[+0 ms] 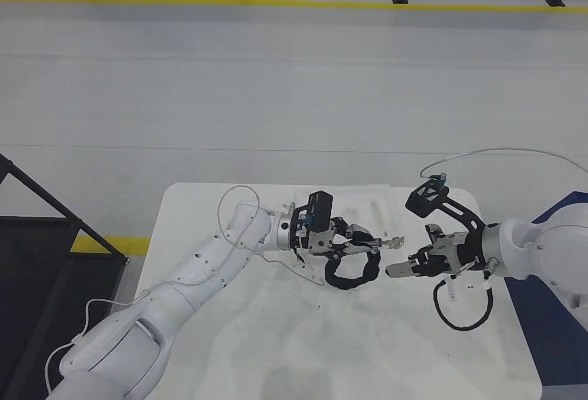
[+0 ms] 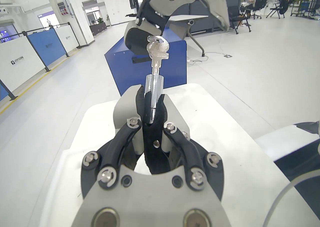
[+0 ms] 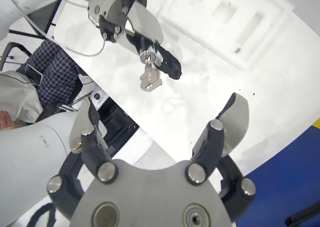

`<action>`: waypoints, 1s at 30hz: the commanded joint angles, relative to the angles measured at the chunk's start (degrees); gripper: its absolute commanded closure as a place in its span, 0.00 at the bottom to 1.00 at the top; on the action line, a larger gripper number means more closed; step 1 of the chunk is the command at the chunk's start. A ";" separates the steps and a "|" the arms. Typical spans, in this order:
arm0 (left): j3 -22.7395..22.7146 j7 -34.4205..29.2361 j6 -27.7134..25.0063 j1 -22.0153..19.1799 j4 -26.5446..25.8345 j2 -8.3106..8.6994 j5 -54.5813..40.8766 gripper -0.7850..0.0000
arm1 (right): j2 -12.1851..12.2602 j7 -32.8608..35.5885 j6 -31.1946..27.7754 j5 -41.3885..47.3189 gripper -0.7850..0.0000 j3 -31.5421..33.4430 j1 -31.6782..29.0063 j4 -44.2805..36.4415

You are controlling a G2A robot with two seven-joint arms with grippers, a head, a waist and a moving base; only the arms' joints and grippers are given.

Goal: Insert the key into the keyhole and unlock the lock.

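My left gripper (image 2: 150,99) is shut on the lock (image 2: 154,85), a chrome cylinder with a black cable loop (image 1: 350,276) hanging under it. A silver key (image 2: 158,50) sticks in the keyhole. In the top view the left gripper (image 1: 362,243) holds the lock above the table's middle, and the key (image 1: 389,241) points toward my right gripper (image 1: 404,266). My right gripper (image 3: 160,113) is open, a short way from the key and not touching it; the left wrist view shows its fingers (image 2: 217,10) spread beyond the key's head.
A white foam tray (image 3: 225,13) with two square recesses and a long slot lies on the white table (image 1: 224,330) behind the grippers. A blue cabinet (image 2: 150,63) stands past the table's right side. A thin wire (image 1: 514,153) arcs above the right arm.
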 commanded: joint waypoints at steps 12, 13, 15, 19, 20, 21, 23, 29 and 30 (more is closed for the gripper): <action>8.95 -17.47 0.08 -6.42 -5.86 5.44 -19.36 1.00 | -0.07 -0.42 -1.79 0.50 0.00 0.34 -0.81 0.20; 9.34 -18.68 0.08 -6.80 -6.34 5.83 -20.76 1.00 | -0.07 -0.42 -1.79 0.50 0.00 0.34 -0.81 0.20; 10.11 -20.68 0.08 -7.32 -7.40 6.58 -23.53 1.00 | -0.13 -1.44 -2.54 0.43 0.00 0.36 -1.02 0.00; 11.70 -24.18 0.08 -8.30 -8.98 7.93 -28.26 1.00 | -0.13 -3.28 -11.02 -7.20 0.00 -0.11 -1.39 -0.62; 12.10 -24.93 0.08 -8.52 -9.26 8.23 -29.21 1.00 | -0.11 -3.41 -12.61 -9.54 0.00 -0.16 -1.31 -0.72; 12.55 -25.60 0.08 -8.70 -9.53 8.49 -30.07 1.00 | -0.23 -5.30 -15.62 -9.95 0.00 -0.14 -1.29 -1.58; 13.43 -26.71 0.08 -9.06 -10.01 8.95 -31.62 1.00 | -0.22 -6.43 -20.06 -13.17 0.00 -0.08 -1.45 -1.27; 15.66 -28.21 0.08 -10.19 -10.58 9.77 -34.89 1.00 | -0.48 -12.99 -30.10 -20.29 0.00 -0.41 -2.85 -1.21; 16.03 -28.32 0.08 -10.36 -10.55 9.83 -35.30 1.00 | -0.54 -13.80 -31.05 -21.03 0.00 -0.65 -3.28 -1.33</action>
